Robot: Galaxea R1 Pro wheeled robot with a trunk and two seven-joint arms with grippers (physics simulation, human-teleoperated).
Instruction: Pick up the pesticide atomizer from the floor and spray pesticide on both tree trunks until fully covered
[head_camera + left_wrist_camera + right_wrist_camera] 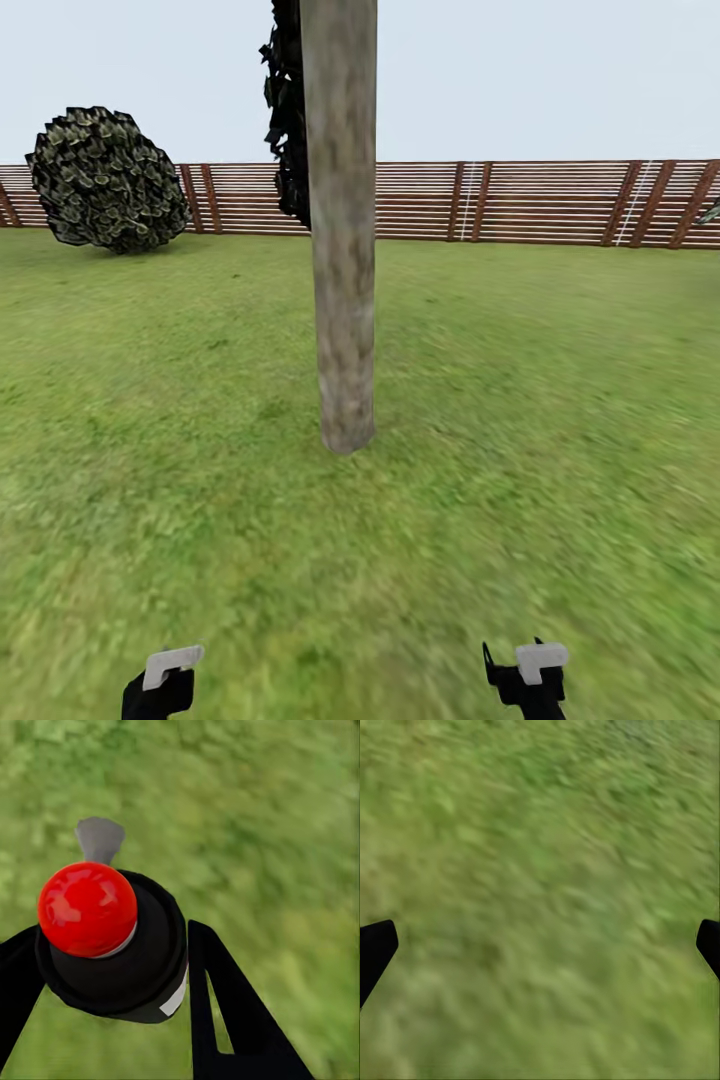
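Observation:
One tree's pale, mottled trunk [342,250] rises from the garden lawn [540,420] straight ahead of me, and its crown is cut off above the frame. The pesticide atomizer [88,907] has a black body, a glossy red knob and a grey nozzle [99,838]. My left gripper [112,960] is shut on its body, with a black finger [217,1005] on each side. In the head view the left gripper [160,685] sits low at the left, short of the trunk. The right gripper [544,941] is open over bare grass, and it shows low at the right [530,680]. No pesticide is in view.
A reddish-brown slat fence [540,200] closes the far side of the lawn. A round dark-leaved bush [105,180] stands at the back left. Behind the trunk stands a near-black narrow tree [288,120]. Grass lies on both sides of the trunk.

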